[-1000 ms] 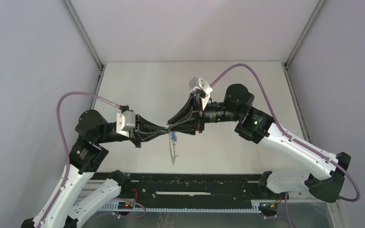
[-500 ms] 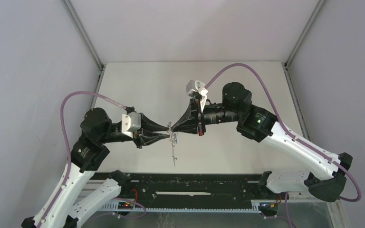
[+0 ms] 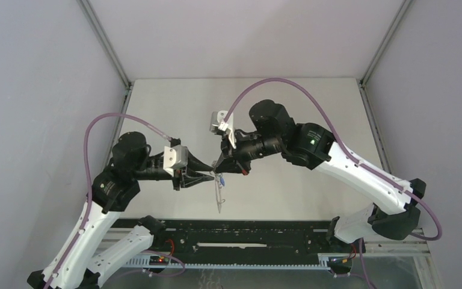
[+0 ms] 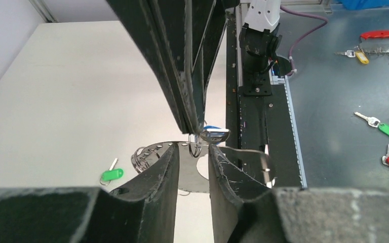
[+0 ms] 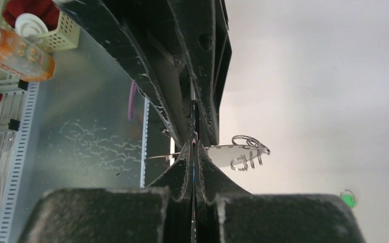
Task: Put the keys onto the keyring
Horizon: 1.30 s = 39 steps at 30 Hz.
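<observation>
Top external view: both tools meet mid-frame. The right tool is pressed together at the top rim of the keyring, which hangs edge-on below it, with the blue key beside its tips; what it pinches cannot be told. The left tool stands apart by the rim. The green key lies on the table, lower left in the left wrist view.

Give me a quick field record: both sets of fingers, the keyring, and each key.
left fingers: apart, close up against the keyring, not clamped
right fingers: shut on the keyring's rim
keyring: held off the table, hanging below the fingertips
blue key: up at the keyring beside the right fingertips; cannot tell if it is threaded on
green key: lying on the table, not on the keyring
</observation>
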Tool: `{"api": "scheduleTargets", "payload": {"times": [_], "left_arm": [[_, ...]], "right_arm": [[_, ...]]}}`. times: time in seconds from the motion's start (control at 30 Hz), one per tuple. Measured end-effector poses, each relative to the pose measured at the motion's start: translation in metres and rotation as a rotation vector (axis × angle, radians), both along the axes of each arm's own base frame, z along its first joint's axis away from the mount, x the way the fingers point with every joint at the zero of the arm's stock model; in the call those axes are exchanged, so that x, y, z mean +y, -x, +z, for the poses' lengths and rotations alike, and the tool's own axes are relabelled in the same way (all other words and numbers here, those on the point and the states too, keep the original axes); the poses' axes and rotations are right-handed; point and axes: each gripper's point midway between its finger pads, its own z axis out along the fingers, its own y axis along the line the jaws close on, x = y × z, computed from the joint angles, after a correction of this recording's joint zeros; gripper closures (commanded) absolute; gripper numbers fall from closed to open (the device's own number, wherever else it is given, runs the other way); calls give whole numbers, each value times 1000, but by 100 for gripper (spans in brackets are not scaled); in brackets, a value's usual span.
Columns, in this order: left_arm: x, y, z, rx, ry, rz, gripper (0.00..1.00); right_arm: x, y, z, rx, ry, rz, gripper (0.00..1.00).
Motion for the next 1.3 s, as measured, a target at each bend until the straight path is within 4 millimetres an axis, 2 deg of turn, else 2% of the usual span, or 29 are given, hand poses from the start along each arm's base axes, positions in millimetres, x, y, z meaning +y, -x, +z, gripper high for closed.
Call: {"api": "scheduleTargets", "payload": {"times": [0.2,0.47,0.73,0.9,1.07,1.1,1.13,1.17,1.23,1.3], "left_arm": [[2,4,1,-7,-10,-10,72],[3,9,-3,-1,-28,-34,75],[5,11,-6,3,-41,-42,88],[5,12,-8,6,-48,-45,100],[4,12,-9,2,-50,-52,100],[4,12,-9,4,-51,-51,100],[4,12,-9,5,-51,-51,100],[4,12,-9,5,-51,-50,100],[4,12,-7,10,-45,-48,100],[2,11,0,10,-20,-40,100]], "right_arm": [[-1,1,-17,-12,94,2,100],[3,7,-8,-45,108,27,100],[9,11,-14,-51,153,53,100],[11,12,-19,-51,178,63,100],[11,12,-18,-44,178,60,75],[13,10,-16,-38,164,51,67],[14,7,-15,-30,145,42,55],[13,6,-14,-18,126,32,49],[6,3,-14,18,74,5,43],[-10,-5,-13,59,5,-49,42]]}}
